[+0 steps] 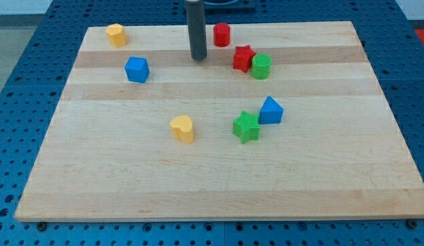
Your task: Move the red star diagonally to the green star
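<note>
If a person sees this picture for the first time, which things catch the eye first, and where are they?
The dark rod comes down from the view's top, my tip resting left of the red star, apart from it. The red star touches a green cylinder on its right. Lower, near the middle, the green star sits against a blue block.

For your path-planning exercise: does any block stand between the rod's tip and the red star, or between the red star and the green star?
Nothing visible does. My tip has bare board between it and the red star. The green cylinder touches the star's right side, off the line down to the green star.
</note>
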